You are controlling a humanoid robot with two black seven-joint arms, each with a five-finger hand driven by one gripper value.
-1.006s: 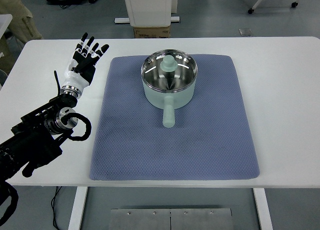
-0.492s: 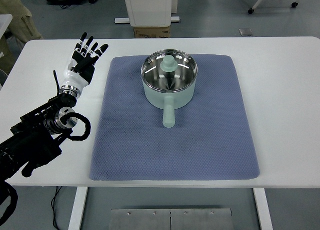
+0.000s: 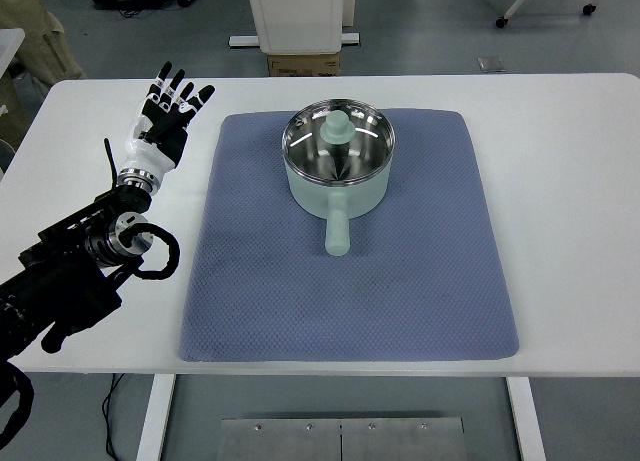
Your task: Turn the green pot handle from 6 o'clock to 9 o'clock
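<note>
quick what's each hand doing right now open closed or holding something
Left hand: open, fingers spread, holding nothing, over the white table left of the mat.
Right hand: not in view.

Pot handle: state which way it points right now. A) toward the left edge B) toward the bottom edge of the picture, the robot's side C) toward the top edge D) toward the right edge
B: the pot handle sticks out from the green pot toward the bottom of the picture, over the blue mat, with the left robot hand well off to the side.

a lab: white work table [image 3: 560, 181], grey floor, wheeled equipment bases behind.
</note>
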